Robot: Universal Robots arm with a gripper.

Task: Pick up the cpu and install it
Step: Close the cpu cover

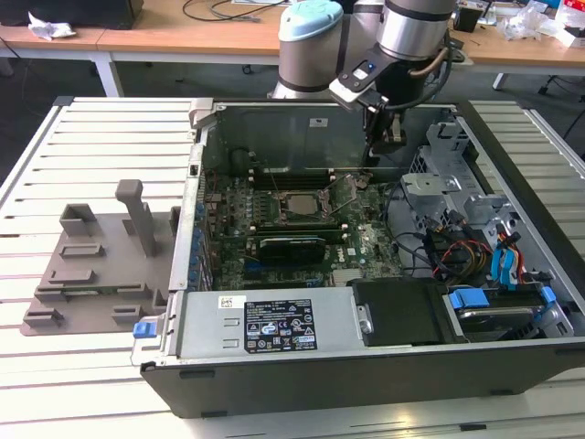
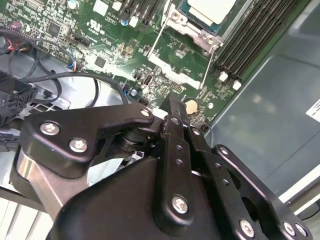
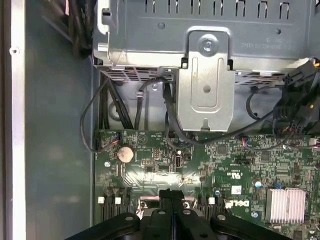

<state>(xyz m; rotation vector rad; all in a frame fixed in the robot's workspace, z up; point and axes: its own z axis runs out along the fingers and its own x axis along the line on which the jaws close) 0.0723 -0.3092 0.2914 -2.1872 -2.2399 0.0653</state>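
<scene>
Gripper [image 1: 375,157] over motherboard [image 1: 239,247], exterior view's right of socket [image 1: 271,208]; fingers [image 3: 166,197] pressed together, empty. Cpu [image 1: 294,205] seated in socket.

A white slatted table [image 1: 101,137] is carrying two things in the exterior view. An open computer case [image 1: 274,361] is lying on its side across the middle and toward the exterior view's right. A gray plastic tray [image 1: 91,274] is sitting flat just beside it on the exterior view's left, its posts standing upright.
</scene>
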